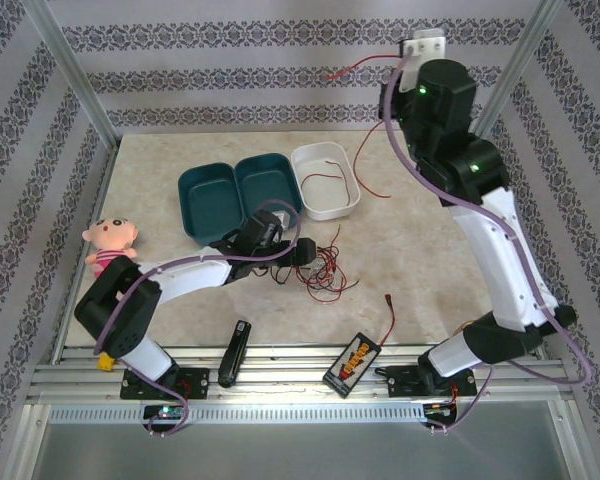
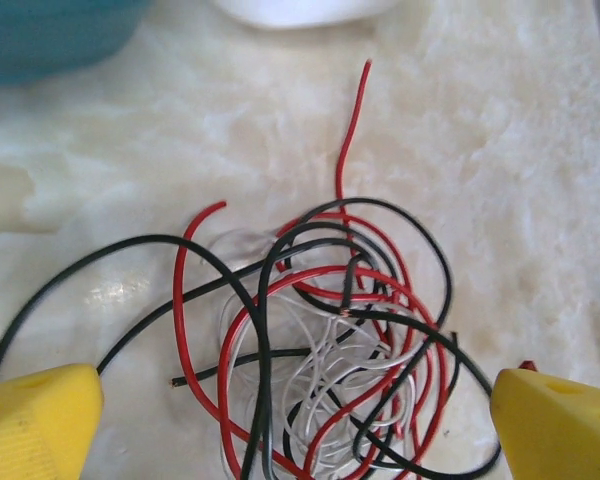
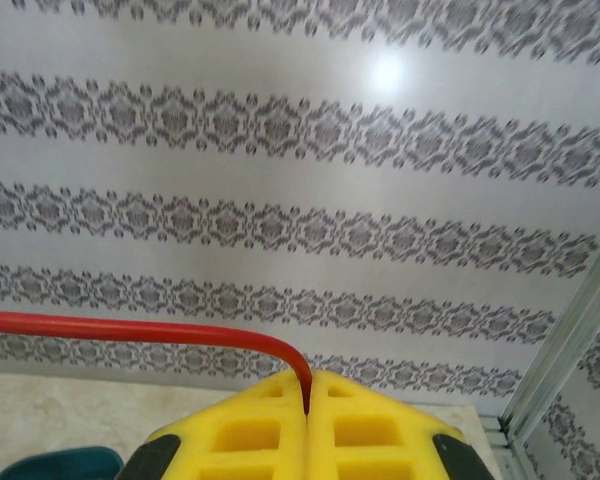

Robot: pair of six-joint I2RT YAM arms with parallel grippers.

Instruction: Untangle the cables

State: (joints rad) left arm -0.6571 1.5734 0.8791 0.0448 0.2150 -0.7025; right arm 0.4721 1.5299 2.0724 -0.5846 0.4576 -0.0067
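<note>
While the left gripper (image 2: 298, 415) hangs low over the marble tabletop (image 2: 520, 150), its yellow fingers (image 2: 40, 415) stand wide apart with nothing gripped. Between them and just ahead of the tips lies the tangle (image 2: 330, 350) of cables, flat on the table. Red, black and white strands loop through one another, the white mostly at the bottom of the heap. One black loop swings out toward the left finger. One red end runs straight ahead, away from the gripper. Farther ahead sit a teal container (image 2: 50, 35) on the left and a white tray (image 2: 300, 8) in the middle.

Right gripper (image 3: 308, 385) is raised high, well apart from the tangle, facing the patterned wall (image 3: 280, 130). Its jaws are pressed together, clamped on a red cable (image 3: 130, 329). The cable leaves the seam at the tips, bends, and runs off to the gripper's left. Seen from above, a red strand also trails down below the gripper toward the table.
</note>
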